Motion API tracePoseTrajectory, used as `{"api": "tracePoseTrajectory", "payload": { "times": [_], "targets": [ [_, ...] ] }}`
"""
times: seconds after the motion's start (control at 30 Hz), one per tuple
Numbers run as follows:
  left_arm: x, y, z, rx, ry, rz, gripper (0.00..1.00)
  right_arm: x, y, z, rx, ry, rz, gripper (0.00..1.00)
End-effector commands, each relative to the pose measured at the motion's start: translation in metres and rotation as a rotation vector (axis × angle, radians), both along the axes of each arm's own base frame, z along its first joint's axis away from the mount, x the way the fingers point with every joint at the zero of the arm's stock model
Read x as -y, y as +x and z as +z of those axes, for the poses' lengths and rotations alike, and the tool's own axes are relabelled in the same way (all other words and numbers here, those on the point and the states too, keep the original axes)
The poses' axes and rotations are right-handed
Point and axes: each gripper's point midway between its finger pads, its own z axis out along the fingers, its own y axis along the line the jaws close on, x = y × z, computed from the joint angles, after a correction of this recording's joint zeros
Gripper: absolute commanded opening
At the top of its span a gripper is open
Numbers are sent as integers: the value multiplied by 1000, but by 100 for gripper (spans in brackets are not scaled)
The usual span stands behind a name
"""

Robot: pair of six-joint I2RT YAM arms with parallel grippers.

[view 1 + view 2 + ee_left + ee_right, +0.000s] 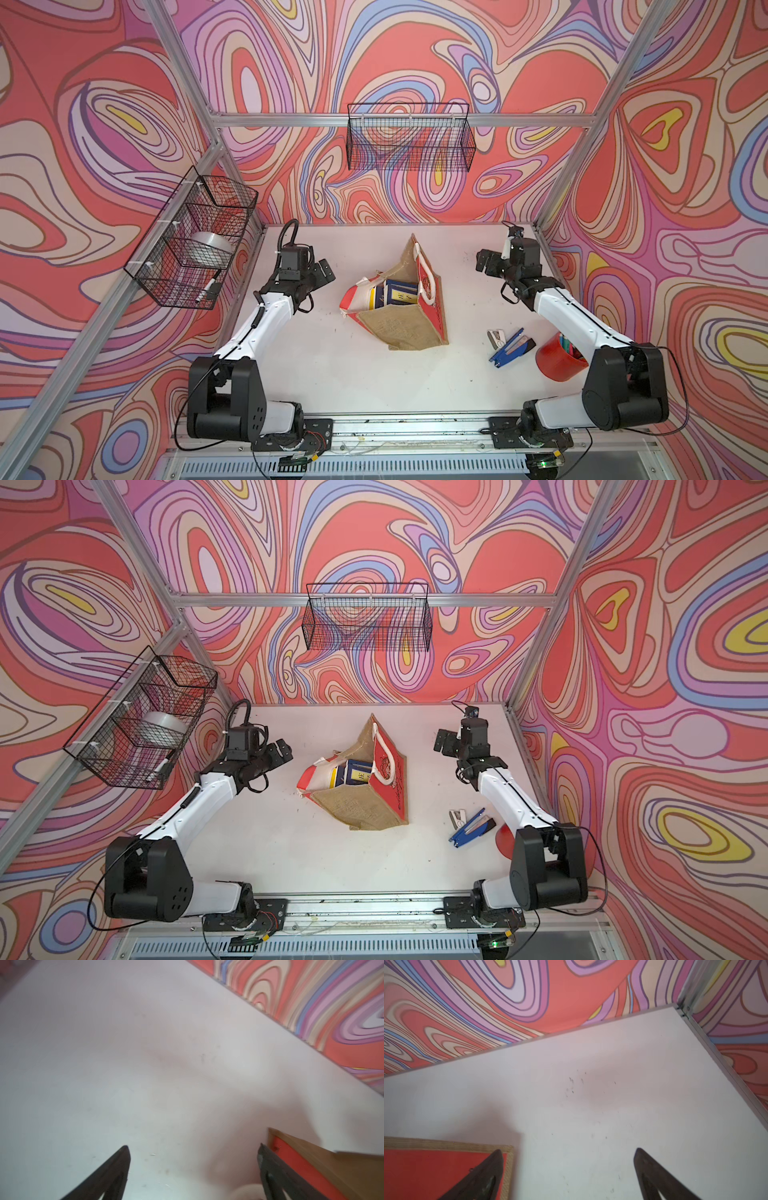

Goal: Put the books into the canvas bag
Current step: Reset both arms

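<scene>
Left pincer: the left gripper stands wide open with nothing between its fingers, off the bag's left side and apart from it in both top views.
Right pincer: the right gripper is spread wide too and holds nothing, well apart from the bag on its right.
Only the top views show: the books inside the bag, the blue stapler, the red cup behind the right arm, and two wire baskets on the walls.
Only the wrist views show: the clear gap between each pair of fingertips, bare white table beyond them, and a red-and-tan corner of the bag just beside one left finger and beside one right finger.
Bag look: the bag is tan jute with red panels, white rope handles and pale lining, its sides sagging.
Books look: dark navy covers with a yellow label, standing packed together in the bag's mouth.
Bag place: mid-table, between the two grippers.
Bag direction: its mouth faces up; its long side runs diagonally, from near the left gripper toward the stapler.
</scene>
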Motion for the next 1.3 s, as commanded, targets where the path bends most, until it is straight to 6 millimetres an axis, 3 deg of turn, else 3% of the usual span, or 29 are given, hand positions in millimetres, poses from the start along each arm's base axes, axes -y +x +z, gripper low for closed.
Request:
{"api": "tracePoseTrajectory", "payload": {
  "times": [0.0, 0.2, 0.47, 0.6, 0.8, 0.87, 0.93, 1.0, 1.27],
  "targets": [
    [-50, 8, 14, 104, 309, 130, 100, 15, 4, 1, 72, -93, 3, 98],
    [-67, -1, -7, 148, 515, 106, 100, 30, 2, -27, 141, -136, -5, 98],
    [-61, 10, -42, 207, 506, 49, 100, 31, -6, -53, 269, -175, 11, 98],
    [-50, 15, -45, 204, 485, -27, 100, 33, -7, -54, 291, -185, 2, 98],
    [-32, -4, -52, 327, 454, -120, 100, 34, -13, -68, 330, -189, -12, 98],
    [-29, -6, -52, 402, 469, -130, 100, 34, -14, -80, 348, -188, -12, 98],
    [-23, -9, -55, 366, 445, -164, 100, 42, -17, -83, 336, -191, -67, 98],
    [-24, -3, -55, 376, 460, -163, 100, 58, -14, -83, 325, -202, -164, 98],
    [-25, -3, -55, 366, 456, -160, 100, 59, -11, -85, 305, -202, -169, 99]
  ]
}}
